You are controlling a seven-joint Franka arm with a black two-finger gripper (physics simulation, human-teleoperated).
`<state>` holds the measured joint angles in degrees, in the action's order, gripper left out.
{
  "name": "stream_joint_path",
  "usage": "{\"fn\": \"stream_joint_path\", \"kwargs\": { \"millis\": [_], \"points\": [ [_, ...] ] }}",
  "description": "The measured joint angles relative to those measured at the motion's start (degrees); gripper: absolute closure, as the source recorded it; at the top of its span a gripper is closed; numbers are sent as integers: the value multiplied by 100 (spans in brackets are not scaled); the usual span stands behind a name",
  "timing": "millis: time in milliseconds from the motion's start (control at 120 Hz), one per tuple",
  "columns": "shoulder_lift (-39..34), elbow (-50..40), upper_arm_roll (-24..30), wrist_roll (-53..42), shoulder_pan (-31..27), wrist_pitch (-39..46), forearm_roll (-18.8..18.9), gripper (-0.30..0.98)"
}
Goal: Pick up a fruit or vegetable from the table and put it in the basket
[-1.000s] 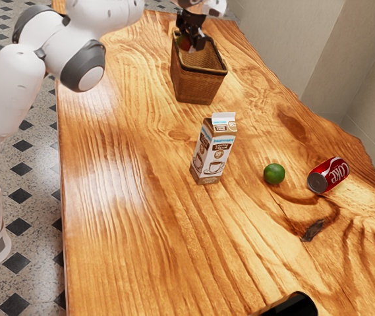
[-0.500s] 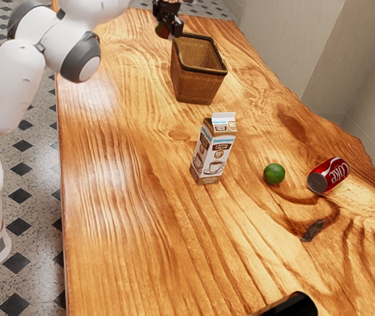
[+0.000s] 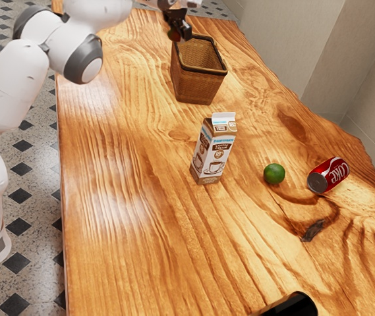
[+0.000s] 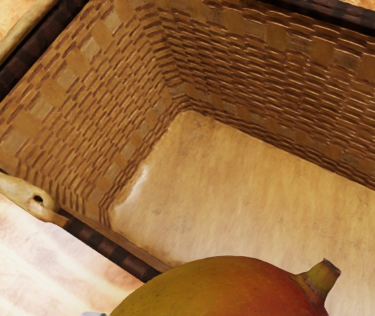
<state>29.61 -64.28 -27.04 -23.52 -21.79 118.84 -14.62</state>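
Reddish mango (image 4: 227,289) in gripper (image 3: 180,31) (partly cut off, wrist view).

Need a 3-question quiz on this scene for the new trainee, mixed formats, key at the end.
1. Fill in: the gripper holds a ____ by the basket.
2. Which is nearest the Coke can? A) coffee cream carton B) lime C) basket
3. True or false: the coffee cream carton lies on its side.

Key: 1. mango; 2. B; 3. false
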Motion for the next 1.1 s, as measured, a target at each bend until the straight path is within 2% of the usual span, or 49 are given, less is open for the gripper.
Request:
{"fn": "stream_joint_path", "kwargs": {
  "millis": [617, 1100],
  "points": [
    [494, 3, 413, -103, -242, 932, -993, 40],
    [714, 67, 707, -114, -404, 1189, -1173, 40]
  ]
}}
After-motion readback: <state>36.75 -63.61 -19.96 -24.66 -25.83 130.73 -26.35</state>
